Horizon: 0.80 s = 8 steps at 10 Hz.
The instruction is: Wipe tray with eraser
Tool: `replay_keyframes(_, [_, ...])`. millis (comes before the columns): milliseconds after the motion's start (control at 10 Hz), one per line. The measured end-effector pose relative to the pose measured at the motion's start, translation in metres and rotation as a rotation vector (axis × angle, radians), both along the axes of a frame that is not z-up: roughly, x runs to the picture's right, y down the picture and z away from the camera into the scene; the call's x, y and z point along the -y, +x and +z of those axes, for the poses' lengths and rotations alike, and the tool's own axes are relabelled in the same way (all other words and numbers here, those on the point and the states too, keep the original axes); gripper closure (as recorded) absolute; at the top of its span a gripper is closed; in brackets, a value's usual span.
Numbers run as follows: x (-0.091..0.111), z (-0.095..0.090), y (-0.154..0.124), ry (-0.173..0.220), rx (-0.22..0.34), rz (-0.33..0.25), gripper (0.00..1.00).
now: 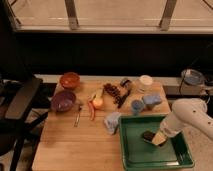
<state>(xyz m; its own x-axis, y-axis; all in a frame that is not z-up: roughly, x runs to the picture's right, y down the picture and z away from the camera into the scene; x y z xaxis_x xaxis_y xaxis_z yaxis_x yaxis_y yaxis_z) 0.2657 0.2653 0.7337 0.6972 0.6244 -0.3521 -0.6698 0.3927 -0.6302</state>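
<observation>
The green tray [131, 150] lies at the wooden table's front right corner. Inside it, right of the middle, the small dark eraser [148, 135] rests on the tray floor. My gripper [158, 139] comes down from the white arm [189, 116] on the right, and its tan tip presses against the eraser's right side. It is shut on the eraser, and its fingers hide part of the block.
Left of the tray lies a crumpled blue cloth [112, 122]. Behind it are a blue cup [136, 106], a blue object [151, 100], a white cup [145, 81], grapes [112, 92], a purple bowl [63, 100] and an orange bowl [70, 80]. A black chair [20, 107] stands left.
</observation>
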Motion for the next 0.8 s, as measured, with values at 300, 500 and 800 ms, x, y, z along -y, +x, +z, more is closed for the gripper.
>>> replay_keyframes(300, [-0.029, -0.022, -0.006, -0.035, 0.008, 0.014, 1.00])
replay_keyframes(500, [-0.045, -0.041, 0.007, -0.056, -0.030, 0.036, 1.00])
replay_keyframes(800, [-0.039, -0.046, 0.044, -0.065, -0.107, 0.021, 1.00])
